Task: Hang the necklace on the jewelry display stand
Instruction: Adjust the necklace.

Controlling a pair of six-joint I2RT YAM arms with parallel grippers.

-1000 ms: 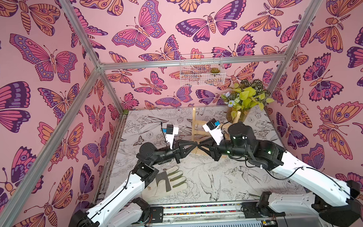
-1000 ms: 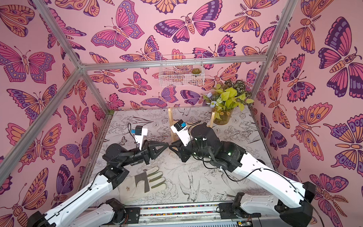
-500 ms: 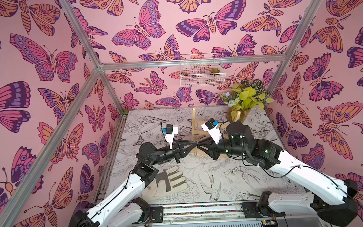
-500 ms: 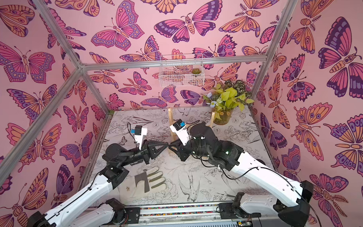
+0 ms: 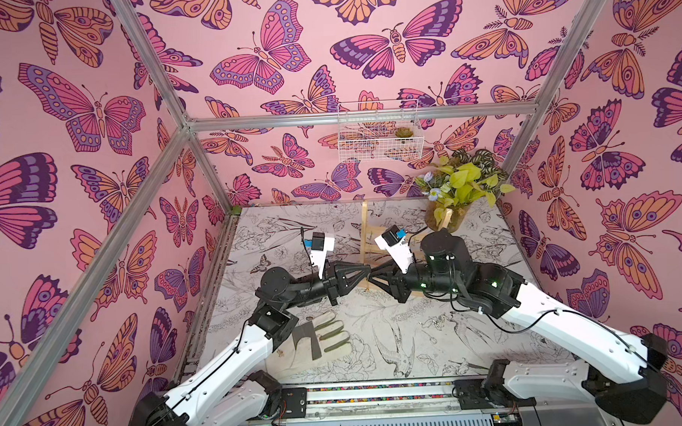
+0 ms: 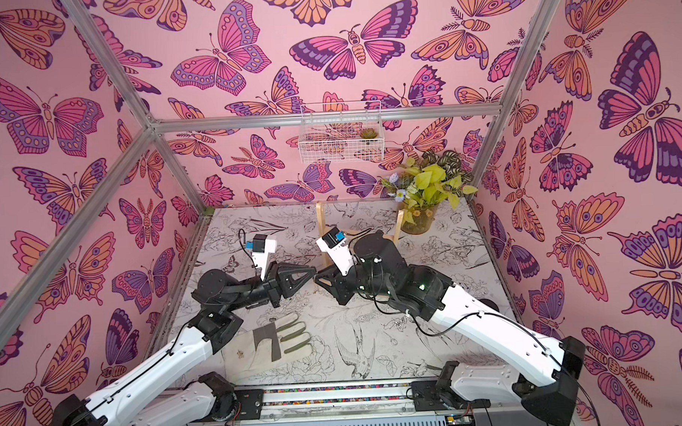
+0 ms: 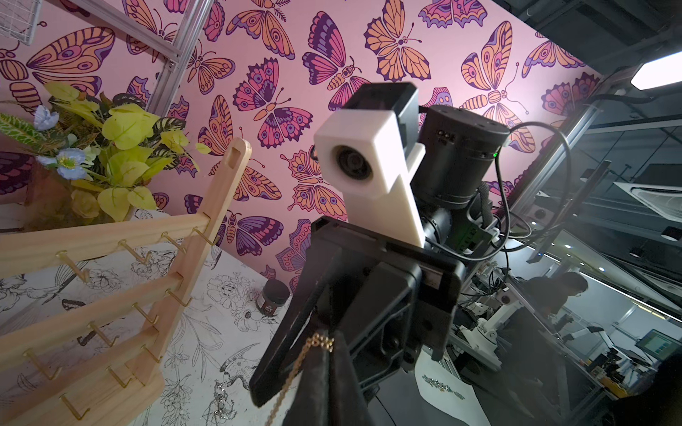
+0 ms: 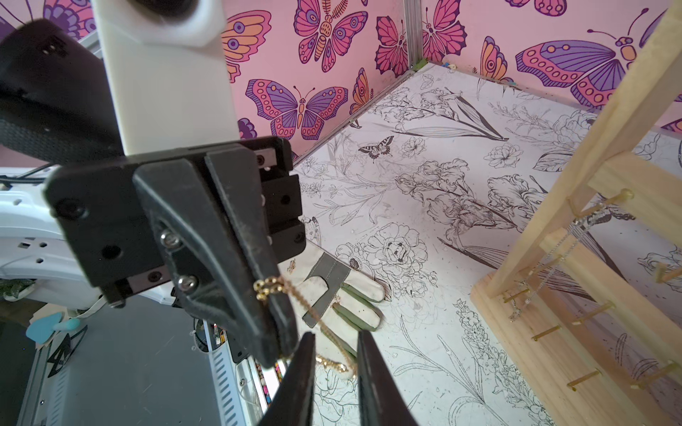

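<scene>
Left hand [image 5: 363, 276] pinches the necklace [image 8: 268, 287]; right hand [image 8: 336, 333], slightly parted, just beside its chain

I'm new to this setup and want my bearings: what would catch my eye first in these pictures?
The pink butterfly wallpaper on every wall strikes first. In the middle, the left claw, shut on a thin gold necklace, meets the open right claw tip to tip. Behind them, toward the back wall, stands the wooden jewelry display stand, and a work glove lies near the front.
</scene>
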